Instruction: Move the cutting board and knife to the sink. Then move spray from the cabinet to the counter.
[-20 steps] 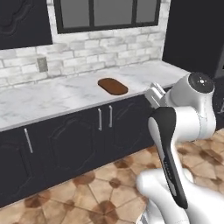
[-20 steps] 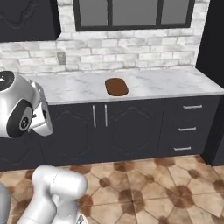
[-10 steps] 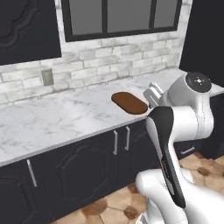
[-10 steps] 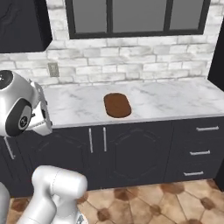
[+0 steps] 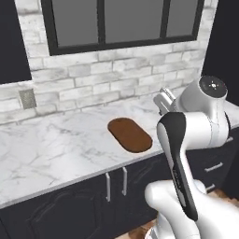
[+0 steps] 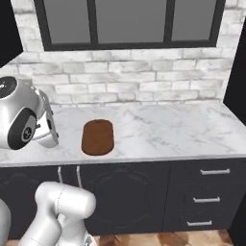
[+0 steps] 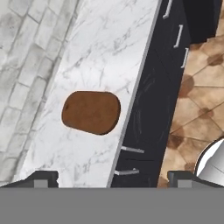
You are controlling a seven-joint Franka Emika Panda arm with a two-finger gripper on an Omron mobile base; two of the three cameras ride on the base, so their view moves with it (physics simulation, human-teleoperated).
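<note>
Your gripper [image 7: 113, 177] hangs high in front of the counter [image 7: 105, 52], its 2 fingertips [image 7: 43, 178] spread wide with nothing between them. The cutting board [image 5: 130, 134] lies flat on the marble, close to the counter's near edge, bare marble open on its left, right and far sides up to the brick wall [image 6: 144, 86].

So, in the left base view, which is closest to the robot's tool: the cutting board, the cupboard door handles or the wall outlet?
Measured from the tool:
1. Cutting board, on the counter just below and left of it.
2. Cupboard door handles, lower down on the dark front; well below the board, so clearly farther.
3. Wall outlet, far left on the brick wall, plainly farthest.
</note>
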